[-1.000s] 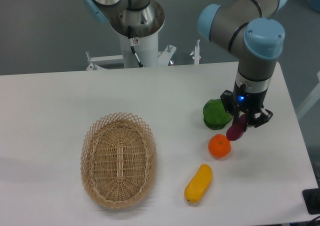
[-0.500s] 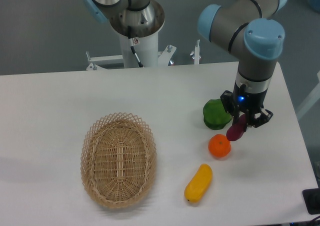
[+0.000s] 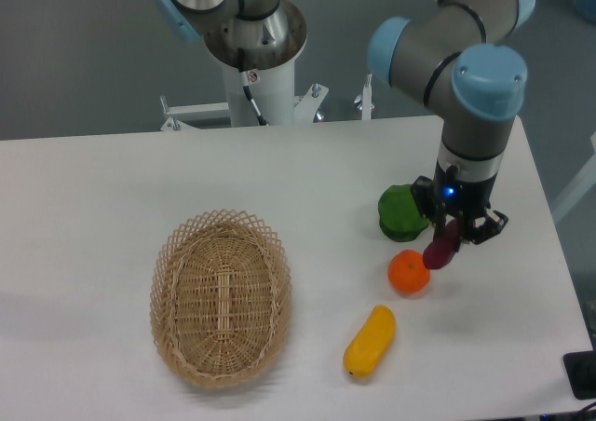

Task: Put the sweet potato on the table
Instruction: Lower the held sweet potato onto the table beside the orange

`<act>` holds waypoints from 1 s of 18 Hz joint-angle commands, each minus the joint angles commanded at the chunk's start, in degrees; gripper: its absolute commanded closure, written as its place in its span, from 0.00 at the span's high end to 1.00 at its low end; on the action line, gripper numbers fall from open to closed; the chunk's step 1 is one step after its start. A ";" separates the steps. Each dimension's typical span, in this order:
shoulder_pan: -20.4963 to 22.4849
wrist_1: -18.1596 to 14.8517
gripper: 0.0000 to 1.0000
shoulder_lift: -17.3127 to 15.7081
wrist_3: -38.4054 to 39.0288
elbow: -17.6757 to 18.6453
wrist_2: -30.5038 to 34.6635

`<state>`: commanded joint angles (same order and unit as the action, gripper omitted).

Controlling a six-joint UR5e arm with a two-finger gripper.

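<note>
Sweet potato (image 3: 440,251) clamped between the two fingers of the end effector (image 3: 453,233), lower end poking out below and tilted down toward the left. Closed on the tuber, no doubt about that. The bottom tip hangs well clear of the surface (image 3: 93,197).

Just left of and slightly below the end effector: round orange (image 3: 409,272), sitting on the surface by the low end of the sweet potato, whether touching or not is hard to say. Just left of the end effector at about the same level: chunky green vegetable (image 3: 402,212), looks like a bell pepper, appearing close to the black body of the end effector.

Further down and left from the end effector: yellow oblong fruit (image 3: 370,342), lying at an angle on the surface, clearly apart from the orange. Well off to the left of the end effector: oval wicker basket (image 3: 221,296), nothing visible inside it.

Directly above the end effector: grey arm (image 3: 475,128) pointing straight down, light blue caps on the joints, small blue light glowing at the wrist. Up and far left from the end effector, behind the back edge of the surface: white pedestal base (image 3: 253,62) with some metal brackets beside it. At the far lower right corner, a dark object (image 3: 582,374) cut off by the frame edge, can't make out what it is.
</note>
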<state>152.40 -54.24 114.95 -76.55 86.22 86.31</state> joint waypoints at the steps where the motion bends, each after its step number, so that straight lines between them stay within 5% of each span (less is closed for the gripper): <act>1: 0.35 0.62 0.28 0.97 0.08 -0.35 0.00; 10: 2.73 7.48 0.29 10.89 -0.62 -2.55 0.00; 18: 2.20 8.27 0.31 13.37 -0.62 -1.76 0.00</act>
<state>154.60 -45.97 128.32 -77.17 84.46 86.31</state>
